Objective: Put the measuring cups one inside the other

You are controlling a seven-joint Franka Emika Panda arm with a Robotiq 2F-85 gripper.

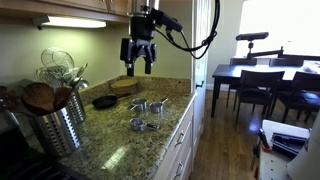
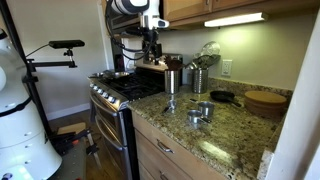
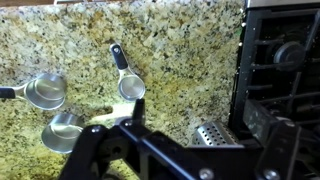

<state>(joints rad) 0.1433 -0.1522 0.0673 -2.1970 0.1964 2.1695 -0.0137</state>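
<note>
Gripper (image 1: 139, 68), jaws spread wide and empty, hangs high over the counter (image 1: 110, 150), with the measuring cups (image 1: 143, 124) well below, handles pointing different ways.

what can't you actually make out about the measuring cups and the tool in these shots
- Wrist view: the lower measuring cup is partly covered by the tool, so its rim is not fully seen.
- Wrist view: the left cup has its handle cut off by the left edge.
- Both exterior views: the measuring cups are too small to compare sizes.
</note>
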